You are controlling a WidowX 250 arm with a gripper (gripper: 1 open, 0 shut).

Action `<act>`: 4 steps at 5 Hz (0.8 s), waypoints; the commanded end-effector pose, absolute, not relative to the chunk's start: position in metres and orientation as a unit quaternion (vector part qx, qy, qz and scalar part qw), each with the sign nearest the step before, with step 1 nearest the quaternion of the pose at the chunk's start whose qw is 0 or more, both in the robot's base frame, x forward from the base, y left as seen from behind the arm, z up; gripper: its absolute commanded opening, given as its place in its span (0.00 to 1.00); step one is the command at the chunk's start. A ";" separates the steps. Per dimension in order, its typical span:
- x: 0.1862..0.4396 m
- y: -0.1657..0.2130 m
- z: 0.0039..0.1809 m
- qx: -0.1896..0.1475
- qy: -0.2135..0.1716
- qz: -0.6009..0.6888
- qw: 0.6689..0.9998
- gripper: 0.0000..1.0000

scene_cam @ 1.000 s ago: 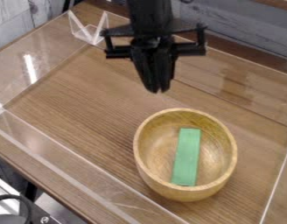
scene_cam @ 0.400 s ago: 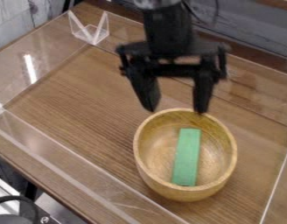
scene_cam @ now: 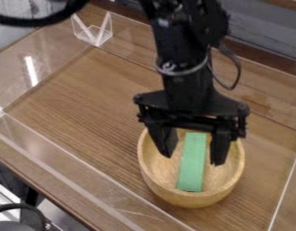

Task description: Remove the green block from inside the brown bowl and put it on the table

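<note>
Green block (scene_cam: 193, 167) lying flat on the floor of the brown bowl (scene_cam: 155, 174), long axis running away from the camera, near end pointing toward the bowl's front wall, far end visible between the black fingers. Bowl resting upright on the table (scene_cam: 78, 99), toward the front right part, close to the clear front wall (scene_cam: 66, 185) but not touching it. Gripper (scene_cam: 193, 152) hanging directly over the bowl, pointing almost straight down, jaws spread wide. One black finger (scene_cam: 161, 149) to the left of the block, the other to the right, both tips dipping below the rim and straddling the block across its width. Nothing gripped; contact between fingertips and block not discernible. Black arm (scene_cam: 184, 45) rising from the gripper toward the top of the view. Small clear stand (scene_cam: 93, 29) at the far left corner, well apart from the bowl.
</note>
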State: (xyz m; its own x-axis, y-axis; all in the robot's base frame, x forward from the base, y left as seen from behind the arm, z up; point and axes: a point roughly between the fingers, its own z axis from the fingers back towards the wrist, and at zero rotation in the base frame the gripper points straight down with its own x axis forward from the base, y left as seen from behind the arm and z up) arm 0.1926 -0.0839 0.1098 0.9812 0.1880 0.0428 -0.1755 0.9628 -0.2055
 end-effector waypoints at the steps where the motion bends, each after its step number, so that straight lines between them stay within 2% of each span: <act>1: 0.196 -0.084 0.102 -0.102 -0.046 0.092 0.989 1.00; 4: 0.200 -0.081 0.071 -0.104 -0.055 0.108 0.987 1.00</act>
State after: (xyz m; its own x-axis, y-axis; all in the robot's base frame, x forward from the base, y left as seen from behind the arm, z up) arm 0.1937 -0.0808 0.0643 0.9746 0.2161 0.0583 -0.2006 0.9589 -0.2009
